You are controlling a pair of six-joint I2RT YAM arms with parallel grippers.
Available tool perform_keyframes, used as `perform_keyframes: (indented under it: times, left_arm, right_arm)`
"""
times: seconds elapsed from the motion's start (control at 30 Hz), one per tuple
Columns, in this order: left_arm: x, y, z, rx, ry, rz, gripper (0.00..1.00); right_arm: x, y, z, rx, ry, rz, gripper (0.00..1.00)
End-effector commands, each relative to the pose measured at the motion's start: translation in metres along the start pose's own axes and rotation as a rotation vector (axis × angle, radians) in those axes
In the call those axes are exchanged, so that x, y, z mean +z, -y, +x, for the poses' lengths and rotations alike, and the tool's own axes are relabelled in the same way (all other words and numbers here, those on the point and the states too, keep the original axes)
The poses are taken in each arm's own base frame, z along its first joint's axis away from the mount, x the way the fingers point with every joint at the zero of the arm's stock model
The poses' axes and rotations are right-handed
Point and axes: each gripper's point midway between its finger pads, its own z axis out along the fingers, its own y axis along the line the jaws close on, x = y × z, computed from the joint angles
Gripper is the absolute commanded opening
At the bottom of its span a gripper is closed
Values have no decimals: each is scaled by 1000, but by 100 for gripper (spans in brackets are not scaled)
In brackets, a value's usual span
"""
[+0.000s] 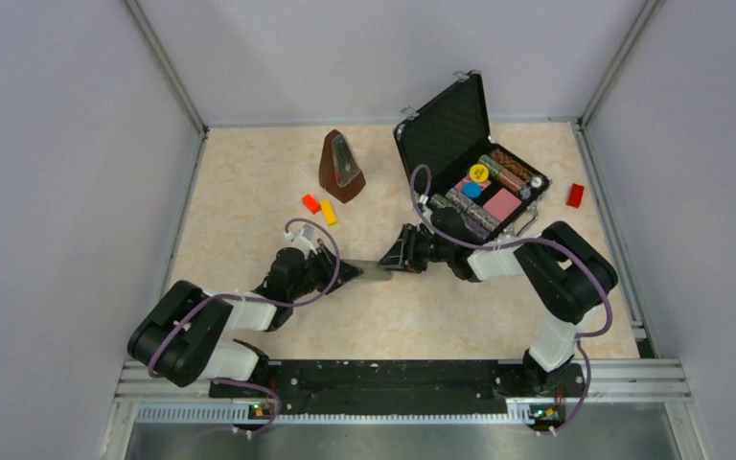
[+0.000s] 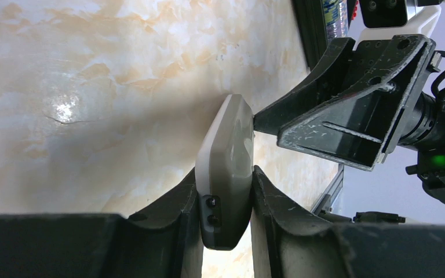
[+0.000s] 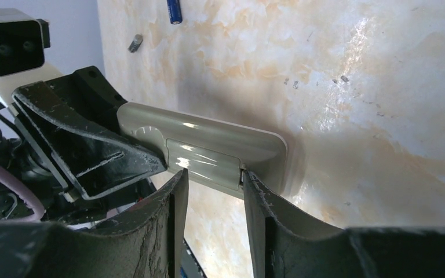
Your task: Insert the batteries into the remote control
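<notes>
While my left gripper (image 1: 345,273) is squeezed almost shut on one end of the remote control (image 2: 227,145), holding it at the middle of the overhead view with its grey back towards my other arm, my right gripper (image 3: 211,176) stands partly spread. Its tips rest against the battery cover (image 3: 203,161), and I see nothing held between them.

The cover looks to be in place, so getting it off is, I judge, the step in hand. Because I hold the remote by one end only, a hard push could twist it in my pinch or knock it loose. My tips could also skid off that glossy cover.

The bluish battery (image 3: 174,10) lies loose on the table (image 1: 249,172) at the upper left of my right wrist view. A small grey cylinder (image 3: 135,41), perhaps the second, lies just below it.

The compartment's contents are hidden. The open black case (image 1: 446,120), upper right of the overhead view, holds rolls (image 1: 508,172), a pink pad (image 1: 501,203), a yellow disc (image 1: 479,173) and a blue disc (image 1: 471,189).
</notes>
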Motion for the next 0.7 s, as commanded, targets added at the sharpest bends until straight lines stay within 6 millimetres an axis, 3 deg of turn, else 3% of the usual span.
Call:
perform_keyframes:
  times: [0.0, 0.3, 0.67]
  left_arm:
    - [-11, -56, 50, 38, -195, -189, 0]
    - [-10, -54, 47, 34, -181, -189, 0]
    - [-11, -61, 47, 35, -186, -238, 0]
  right_arm:
    - [9, -6, 35, 15, -119, -107, 40]
    - [5, -34, 38, 7, -136, -289, 40]
    - [-13, -87, 17, -39, -52, -479, 41]
